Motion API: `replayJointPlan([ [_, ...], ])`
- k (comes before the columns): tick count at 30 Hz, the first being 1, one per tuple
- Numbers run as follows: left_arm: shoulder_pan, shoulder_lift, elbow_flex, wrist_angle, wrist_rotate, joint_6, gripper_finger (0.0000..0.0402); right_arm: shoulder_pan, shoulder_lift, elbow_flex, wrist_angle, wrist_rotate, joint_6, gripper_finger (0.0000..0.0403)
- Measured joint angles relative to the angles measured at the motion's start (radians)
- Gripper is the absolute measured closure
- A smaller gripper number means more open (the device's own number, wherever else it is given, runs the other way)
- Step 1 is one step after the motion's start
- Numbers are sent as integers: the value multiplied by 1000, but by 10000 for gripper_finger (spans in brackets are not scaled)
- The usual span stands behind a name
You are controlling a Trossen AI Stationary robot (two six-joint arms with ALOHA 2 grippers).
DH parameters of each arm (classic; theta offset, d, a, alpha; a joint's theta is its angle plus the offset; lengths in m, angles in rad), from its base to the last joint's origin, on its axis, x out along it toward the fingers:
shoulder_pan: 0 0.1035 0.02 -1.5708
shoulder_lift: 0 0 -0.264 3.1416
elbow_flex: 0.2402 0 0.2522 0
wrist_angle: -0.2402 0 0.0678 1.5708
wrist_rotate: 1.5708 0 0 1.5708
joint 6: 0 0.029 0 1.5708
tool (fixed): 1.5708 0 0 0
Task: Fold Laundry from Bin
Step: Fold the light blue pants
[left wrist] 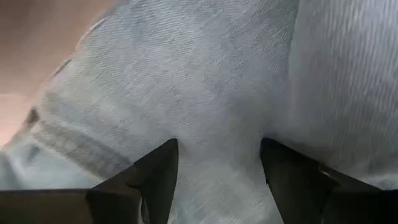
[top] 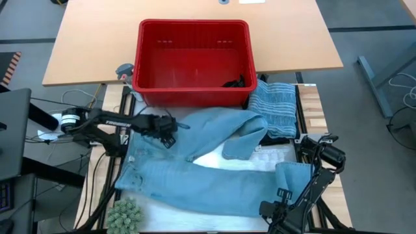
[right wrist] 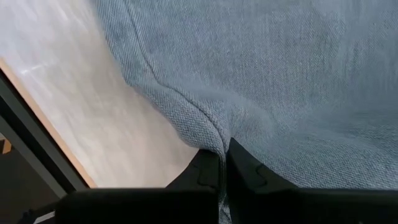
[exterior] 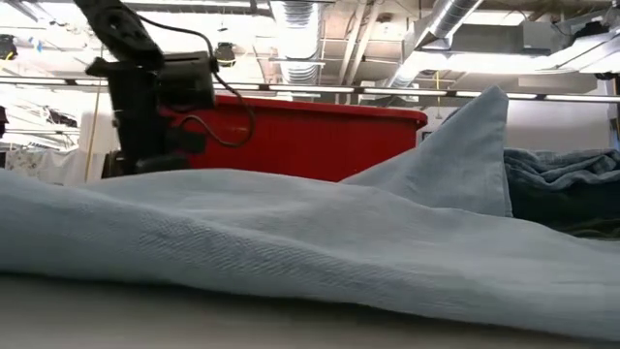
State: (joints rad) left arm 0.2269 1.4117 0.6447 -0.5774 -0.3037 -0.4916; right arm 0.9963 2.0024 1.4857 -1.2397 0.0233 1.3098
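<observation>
One light blue garment [top: 195, 179] is sprawling rumpled across the table [top: 305, 58] in front of the red bin [top: 194, 62]. Left gripper [top: 168, 133] is pressing part-open fingers [left wrist: 155, 180] onto it; right gripper [top: 281, 195] is pinching its hem.

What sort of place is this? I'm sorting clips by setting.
Probably a lab or industrial workshop: bare ceiling ducts and pipes overhead, a red bin and light blue garment on a workbench.
</observation>
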Motion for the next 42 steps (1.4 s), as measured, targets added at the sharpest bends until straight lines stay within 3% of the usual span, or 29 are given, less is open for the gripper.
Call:
replayJointPlan([
  [6,84,-7,101,-62,70,46,185,-7,0,0,-1,0,3,370],
  [13,23,-83,387,-251,204,66,185,-25,0,-11,-48,4,56,369],
  [22,-152,-231,706,-440,90,-45,185,-48,-52,20,-164,-2,102,331],
  [27,-250,-309,733,-436,14,-121,185,-69,-166,39,-315,5,196,283],
  [35,-337,-338,702,-471,-4,-151,185,-72,-397,42,-333,67,474,199],
  [37,-358,-330,688,-471,-10,-172,185,-62,-425,41,-331,201,550,188],
  [40,-400,-319,666,-459,-28,-175,185,-76,-460,9,-334,549,728,185],
  [42,-422,-315,655,-455,-42,-176,185,-120,-473,-28,-331,636,783,185],
])
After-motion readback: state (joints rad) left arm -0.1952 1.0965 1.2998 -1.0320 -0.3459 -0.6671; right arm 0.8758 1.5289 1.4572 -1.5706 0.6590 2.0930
